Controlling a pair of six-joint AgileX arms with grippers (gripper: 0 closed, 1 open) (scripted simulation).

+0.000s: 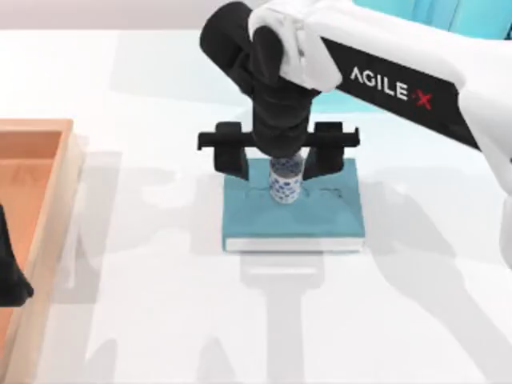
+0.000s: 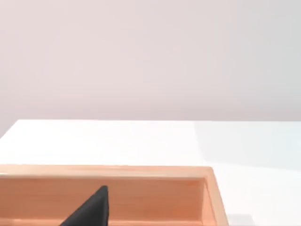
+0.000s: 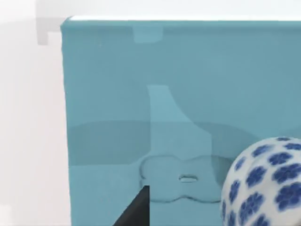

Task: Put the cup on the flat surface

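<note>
Right end effector spread wide, released around cup on teal book; left's state unclear, parked by tray

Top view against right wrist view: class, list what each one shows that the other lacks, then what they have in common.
The top view alone shows the right arm's tool spread wide above the cup, the whole outline of the teal book, the orange tray at the table's left with the parked left tool over it, and the broad white tabletop. The right wrist view alone shows the book's cover close up, with a faint embossed mark. Both share the blue-flowered cup over the teal book.
</note>
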